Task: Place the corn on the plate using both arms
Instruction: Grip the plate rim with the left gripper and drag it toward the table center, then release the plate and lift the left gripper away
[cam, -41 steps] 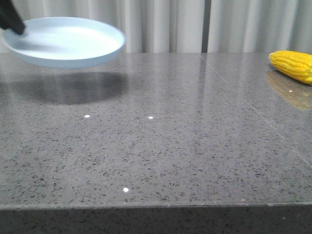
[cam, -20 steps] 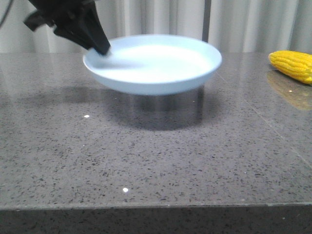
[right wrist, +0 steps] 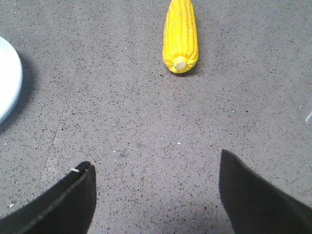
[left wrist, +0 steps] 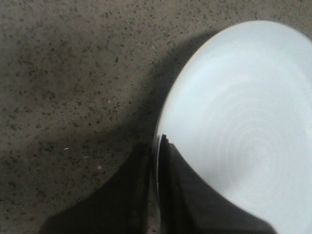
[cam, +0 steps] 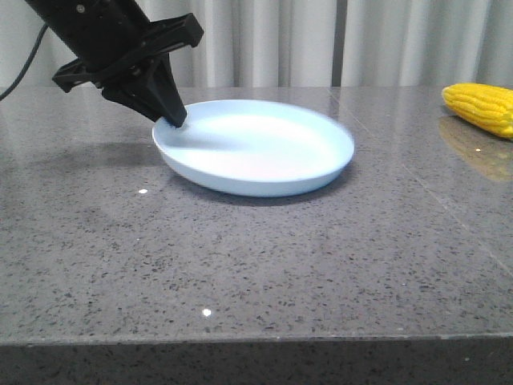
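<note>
Left gripper [cam: 170, 120] pinches the plate [cam: 264, 160] rim, setting it mid-table; right gripper [right wrist: 156, 195] gapes empty, corn [right wrist: 181, 35] lying ahead.

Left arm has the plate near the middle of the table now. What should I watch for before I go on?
The left gripper pinches only the rim of the plate, so a fast release may tip or skid it. The corn lies bare on the table ahead of the open right gripper; round, it may roll when nudged.

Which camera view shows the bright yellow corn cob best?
The right wrist view: the whole bright yellow corn cob lies in sight, pale stub end included. The front view cuts it off at the picture's right edge; the left wrist view does not show it.
</note>
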